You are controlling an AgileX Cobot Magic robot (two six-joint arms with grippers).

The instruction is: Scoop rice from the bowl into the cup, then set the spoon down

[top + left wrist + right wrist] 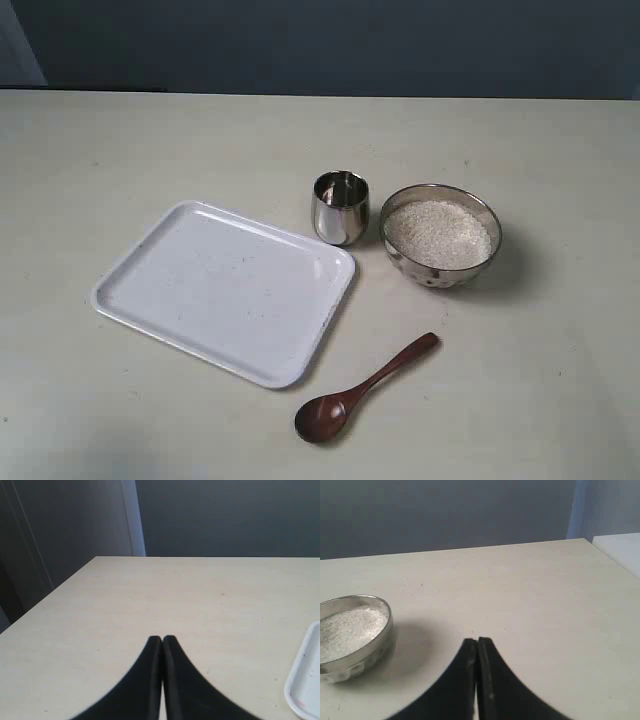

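Note:
A steel bowl (440, 262) holding a pale heap of rice (438, 234) stands right of centre on the table. Just left of it stands the small steel cup (340, 207). The dark wooden spoon (362, 390) lies near the front edge, its oval bowl toward the front left. Neither gripper shows in the exterior view. My left gripper (162, 639) is shut over bare tabletop, holding nothing. My right gripper (477, 641) is shut too, with nothing in it; the bowl (367, 652) with rice (347, 630) sits off to its side.
A white rectangular tray (225, 290) lies left of the cup; its corner (305, 685) shows in the left wrist view. The table's far edge meets a dark wall. A white surface (620, 547) lies beyond the table corner in the right wrist view.

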